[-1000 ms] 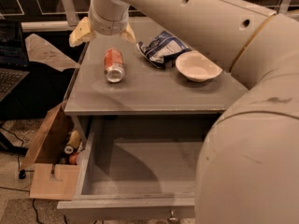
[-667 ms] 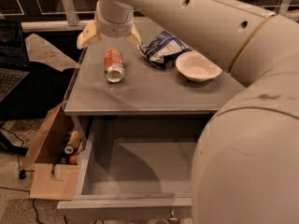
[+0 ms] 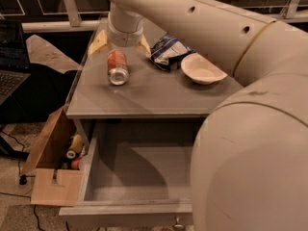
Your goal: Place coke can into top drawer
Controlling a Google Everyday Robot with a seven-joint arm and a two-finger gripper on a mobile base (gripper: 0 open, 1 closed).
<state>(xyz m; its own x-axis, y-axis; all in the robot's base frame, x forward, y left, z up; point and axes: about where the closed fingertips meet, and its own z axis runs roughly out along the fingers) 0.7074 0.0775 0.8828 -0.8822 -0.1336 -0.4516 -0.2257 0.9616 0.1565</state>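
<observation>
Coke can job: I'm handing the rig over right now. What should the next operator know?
Gripper: open, holding nothing, over the far side of the grey table, just behind the coke can.
Coke can: lying on its side on the table, left of the chip bag and white bowl.
Top drawer: pulled open, nothing visible inside; the arm hides its right part.
Done: drawer open.
Left: grasp can, lower it into drawer, release.

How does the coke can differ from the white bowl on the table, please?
The coke can is red-orange with silver ends; the white bowl is plain white. The can lies on its side; the bowl stands upright. The can is narrower than the bowl. The gripper, fingers spread, is at the can's far end, apart from the bowl. Both rest on the grey table.
</observation>
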